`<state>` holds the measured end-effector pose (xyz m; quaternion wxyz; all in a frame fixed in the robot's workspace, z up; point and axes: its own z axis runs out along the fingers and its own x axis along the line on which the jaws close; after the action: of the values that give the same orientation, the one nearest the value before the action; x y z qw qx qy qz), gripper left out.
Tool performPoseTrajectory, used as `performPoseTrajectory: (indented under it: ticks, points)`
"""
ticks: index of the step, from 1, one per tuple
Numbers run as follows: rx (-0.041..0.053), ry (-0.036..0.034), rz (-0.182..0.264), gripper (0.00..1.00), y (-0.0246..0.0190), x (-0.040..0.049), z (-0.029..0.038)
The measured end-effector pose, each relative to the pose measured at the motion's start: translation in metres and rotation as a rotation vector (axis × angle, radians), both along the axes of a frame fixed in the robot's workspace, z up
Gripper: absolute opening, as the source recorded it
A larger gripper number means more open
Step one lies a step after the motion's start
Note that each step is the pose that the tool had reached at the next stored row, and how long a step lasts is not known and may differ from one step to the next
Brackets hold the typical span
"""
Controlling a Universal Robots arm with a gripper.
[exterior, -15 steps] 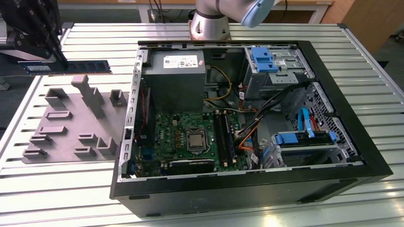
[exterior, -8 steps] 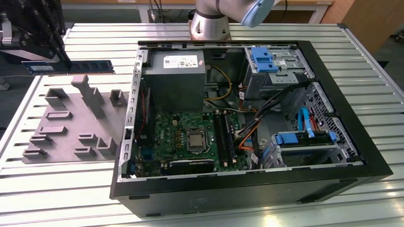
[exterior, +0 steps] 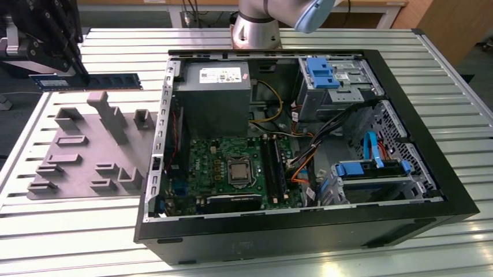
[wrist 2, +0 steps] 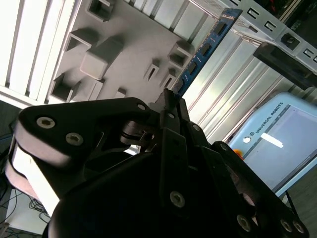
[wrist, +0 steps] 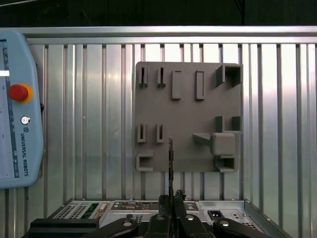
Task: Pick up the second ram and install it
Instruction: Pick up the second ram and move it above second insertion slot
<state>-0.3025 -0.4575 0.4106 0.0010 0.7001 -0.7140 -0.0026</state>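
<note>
The second ram (exterior: 108, 81) is a thin dark blue-green stick with black chips. It sticks out sideways from my gripper (exterior: 71, 71) at the exterior view's far left, beyond the grey fixture plate (exterior: 85, 150). My gripper (wrist 2: 171, 96) is shut on the middle of the ram (wrist 2: 204, 48), which sticks out on both sides of the fingers. In the first wrist view the ram (wrist: 171, 158) shows edge-on, rising from the gripper (wrist: 171, 196) over the fixture plate (wrist: 188, 114). The open computer case (exterior: 431, 190) holds the green motherboard (exterior: 223, 158) with its long black slots (exterior: 274, 167).
The arm's base (exterior: 258, 26) stands behind the case on the slatted metal table (exterior: 77, 231). A teach pendant (wrist: 15, 109) lies on the table beside the fixture. Inside the case are a power supply (exterior: 212, 92), blue drive brackets (exterior: 320, 72) and loose cables (exterior: 308, 156).
</note>
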Motion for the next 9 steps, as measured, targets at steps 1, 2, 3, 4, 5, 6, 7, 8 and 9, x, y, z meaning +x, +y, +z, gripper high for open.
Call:
performPoseTrajectory:
  ticks: [1,2,3,4,5,6,7,8,9]
  points:
    - [0.0,0.0,0.0,0.14,0.0,0.0003,0.0]
    - [0.0,0.0001,0.0,0.14,0.0,0.0006,0.0]
    - [0.0,0.0,0.0,0.14,0.0,0.0008,0.0]
    - [-0.0001,0.0001,0.0,0.14,0.0,0.0011,0.0001]
    - [0.0,0.0001,0.0,0.14,0.0,0.0014,0.0]
    - [0.0,0.0,0.0,0.14,0.0,0.0016,0.0]
    - [0.0,0.0,0.0,0.14,0.0,0.0019,0.0]
    - [0.0,0.0001,0.0,0.14,0.0,0.0021,0.0]
    - [-0.0001,0.0001,0.0,0.14,0.0,0.0023,0.0001]
